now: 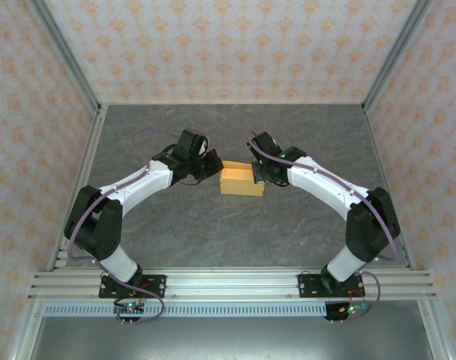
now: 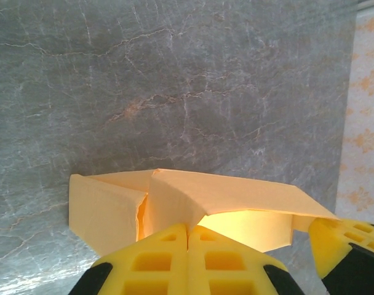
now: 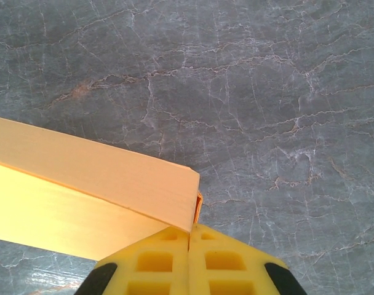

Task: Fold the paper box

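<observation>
The paper box (image 1: 239,182) is a light orange-tan, partly folded box lying mid-table between my two arms. My left gripper (image 1: 215,166) meets its left end. In the left wrist view the yellow fingers (image 2: 188,228) are shut, pinching a bent flap of the paper box (image 2: 236,193), whose inside glows orange underneath. My right gripper (image 1: 256,174) is at the box's right end. In the right wrist view its jaws (image 3: 188,233) are shut on the thin edge at the corner of the paper box (image 3: 82,178). A yellow fingertip (image 2: 347,243) of the right gripper shows past the box's far end.
The grey marbled table (image 1: 213,232) stretches out on all sides of the box. Patterned walls and metal posts (image 1: 70,60) close off the back and sides. An aluminium rail (image 1: 228,285) carrying both arm bases runs along the near edge.
</observation>
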